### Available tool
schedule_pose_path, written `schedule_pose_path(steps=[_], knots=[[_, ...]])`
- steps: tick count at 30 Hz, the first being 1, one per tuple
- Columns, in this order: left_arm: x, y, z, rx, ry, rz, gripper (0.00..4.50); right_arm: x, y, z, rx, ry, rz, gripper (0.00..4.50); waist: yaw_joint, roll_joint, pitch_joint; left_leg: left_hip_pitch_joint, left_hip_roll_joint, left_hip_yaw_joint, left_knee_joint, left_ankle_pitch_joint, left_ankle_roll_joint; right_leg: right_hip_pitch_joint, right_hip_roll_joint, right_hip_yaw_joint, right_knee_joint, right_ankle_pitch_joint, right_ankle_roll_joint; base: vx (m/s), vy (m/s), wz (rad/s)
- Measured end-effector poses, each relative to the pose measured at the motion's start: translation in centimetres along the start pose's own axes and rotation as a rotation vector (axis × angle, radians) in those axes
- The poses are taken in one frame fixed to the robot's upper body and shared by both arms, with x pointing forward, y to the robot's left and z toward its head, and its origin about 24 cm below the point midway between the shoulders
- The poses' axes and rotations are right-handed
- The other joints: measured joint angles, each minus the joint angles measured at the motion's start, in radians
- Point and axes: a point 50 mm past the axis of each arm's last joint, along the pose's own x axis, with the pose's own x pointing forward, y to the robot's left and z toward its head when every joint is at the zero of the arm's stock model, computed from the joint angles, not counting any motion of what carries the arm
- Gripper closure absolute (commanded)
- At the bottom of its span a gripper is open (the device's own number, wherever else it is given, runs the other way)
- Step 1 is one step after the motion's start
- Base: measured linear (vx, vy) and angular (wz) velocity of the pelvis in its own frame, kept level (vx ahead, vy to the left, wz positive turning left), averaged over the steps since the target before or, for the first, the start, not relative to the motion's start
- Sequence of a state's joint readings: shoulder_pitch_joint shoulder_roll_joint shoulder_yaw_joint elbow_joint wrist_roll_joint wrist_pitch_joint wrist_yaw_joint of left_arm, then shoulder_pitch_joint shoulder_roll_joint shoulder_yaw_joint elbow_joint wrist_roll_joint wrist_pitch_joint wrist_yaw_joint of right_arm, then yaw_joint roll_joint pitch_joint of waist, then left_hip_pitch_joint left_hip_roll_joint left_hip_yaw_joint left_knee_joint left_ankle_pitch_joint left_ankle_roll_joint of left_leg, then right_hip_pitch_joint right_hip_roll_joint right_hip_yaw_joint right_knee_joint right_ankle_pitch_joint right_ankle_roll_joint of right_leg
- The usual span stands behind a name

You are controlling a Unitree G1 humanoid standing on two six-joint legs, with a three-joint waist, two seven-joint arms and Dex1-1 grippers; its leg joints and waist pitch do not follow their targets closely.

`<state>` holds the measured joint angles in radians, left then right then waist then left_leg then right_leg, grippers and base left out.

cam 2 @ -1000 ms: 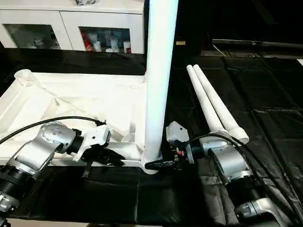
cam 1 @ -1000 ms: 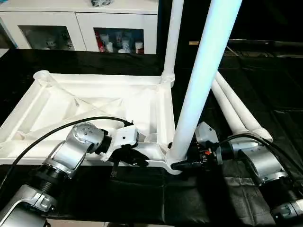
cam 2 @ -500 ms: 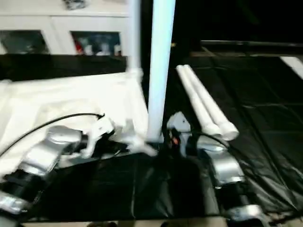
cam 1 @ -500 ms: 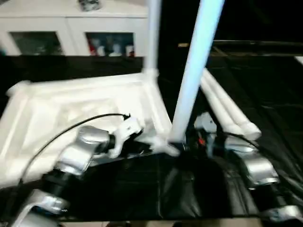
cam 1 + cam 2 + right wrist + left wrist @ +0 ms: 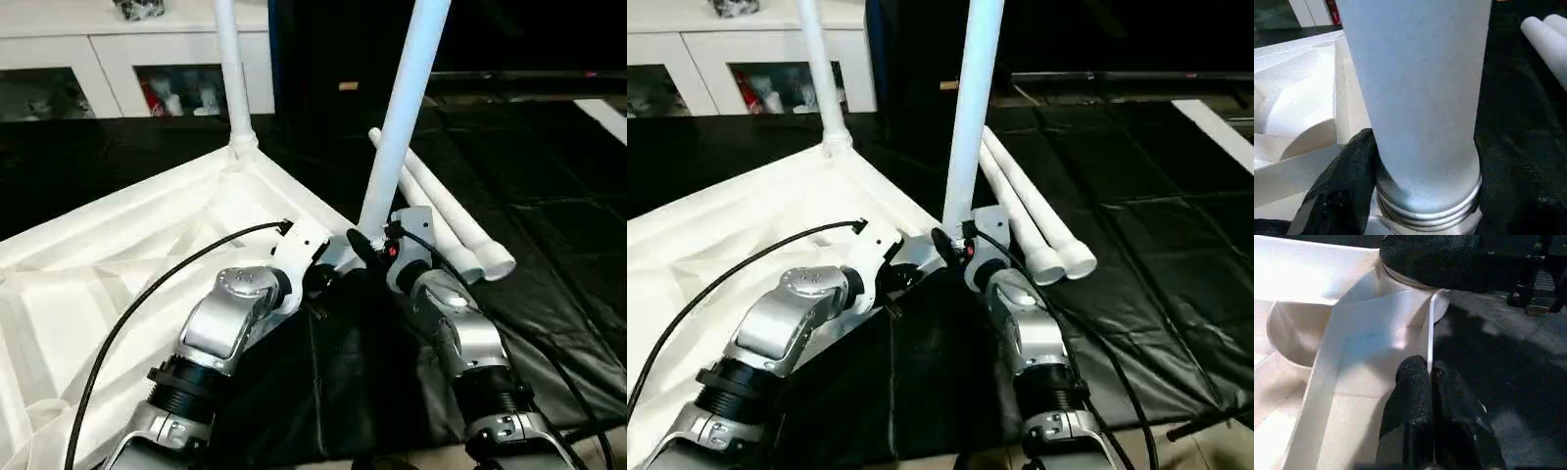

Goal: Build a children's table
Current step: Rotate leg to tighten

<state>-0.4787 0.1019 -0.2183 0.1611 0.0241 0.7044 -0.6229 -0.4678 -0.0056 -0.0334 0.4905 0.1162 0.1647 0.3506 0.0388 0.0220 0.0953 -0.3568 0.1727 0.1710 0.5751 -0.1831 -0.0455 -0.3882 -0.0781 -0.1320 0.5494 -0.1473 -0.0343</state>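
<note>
The left gripper (image 5: 1431,382) is pinched shut on the thin side wall of the white plastic rectangular table top (image 5: 118,255), close to its near corner socket. The right gripper (image 5: 1420,196) stands spread around the base of the nearer upright white tapered tube leg (image 5: 402,117), one black finger (image 5: 1344,181) pressed against the leg just above its threaded end. A second ago the top lay square across the head views with both forearms spread apart; now it sits turned, its near corner pointing to the right, and the two silver forearms converge on that corner. The left forearm reaches in from the lower left, the right one from the lower right, wrists almost meeting. The top lies ribbed underside up on the black cloth (image 5: 549,255). A second white leg (image 5: 233,88) stands in the far corner socket, and two loose white tube legs (image 5: 456,220) lie side by side just right of the right gripper
</note>
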Motion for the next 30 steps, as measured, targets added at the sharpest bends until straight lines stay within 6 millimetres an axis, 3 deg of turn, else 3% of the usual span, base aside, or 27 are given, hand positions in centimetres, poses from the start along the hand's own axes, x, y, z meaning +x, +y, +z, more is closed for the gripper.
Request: schedule_pose_path(steps=[3, 5, 10, 14, 24, 30], knots=[[-0.3, 0.1, 0.1, 0.023, -0.007, -0.021, 4.50, -0.2, -0.1, 0.2, -0.005, -0.007, 0.037, 1.15, 0.008, 0.000, -0.001, -0.005, -0.001, 0.001, -0.001, -0.001, -0.002, -0.012, 0.001, 0.006, 0.014, 0.000, -0.004, 0.017, -0.009, 0.01], [-0.6, 0.3, 0.1, 0.049, -0.009, -0.037, 4.50, -0.5, -0.5, 0.4, -0.026, -0.007, 0.071, 0.84, 0.015, 0.001, -0.001, -0.012, 0.000, 0.001, -0.001, 0.001, 0.002, -0.018, 0.002, 0.006, 0.020, -0.003, -0.007, 0.000, 0.000, 0.00], [-1.4, 1.0, -0.2, 0.091, 0.007, -0.085, 4.50, -1.8, -1.7, -0.5, -0.035, 0.034, 0.148, 0.41, 0.028, 0.001, -0.001, -0.011, 0.001, 0.001, 0.000, 0.002, 0.001, -0.020, 0.002, 0.006, 0.028, -0.008, -0.009, 0.000, 0.000, 0.00], [-2.0, 1.4, -0.6, 0.144, 0.020, -0.140, 4.50, -2.9, -2.9, 0.5, -0.099, 0.034, 0.243, 0.04, 0.040, 0.002, 0.000, -0.011, 0.001, 0.001, 0.005, 0.001, 0.000, -0.020, 0.002, 0.008, 0.028, -0.008, -0.009, 0.000, 0.000, 0.00], [-4.1, 2.9, -1.8, 0.279, 0.063, -0.355, 4.50, -5.8, -3.9, 3.0, -0.238, 0.084, 0.616, 0.04, 0.061, 0.002, 0.000, -0.011, 0.002, 0.002, 0.010, 0.001, 0.000, -0.014, 0.002, 0.010, 0.029, -0.009, -0.007, 0.000, 0.000, 0.00], [-5.0, 3.1, -2.2, 0.387, 0.095, -0.485, 4.50, -6.6, -2.9, 2.6, -0.269, 0.172, 0.845, 0.19, 0.076, 0.003, -0.001, -0.011, 0.003, 0.002, 0.011, 0.001, -0.001, -0.013, 0.002, 0.011, 0.030, -0.009, -0.008, 0.000, 0.000, 0.00]])
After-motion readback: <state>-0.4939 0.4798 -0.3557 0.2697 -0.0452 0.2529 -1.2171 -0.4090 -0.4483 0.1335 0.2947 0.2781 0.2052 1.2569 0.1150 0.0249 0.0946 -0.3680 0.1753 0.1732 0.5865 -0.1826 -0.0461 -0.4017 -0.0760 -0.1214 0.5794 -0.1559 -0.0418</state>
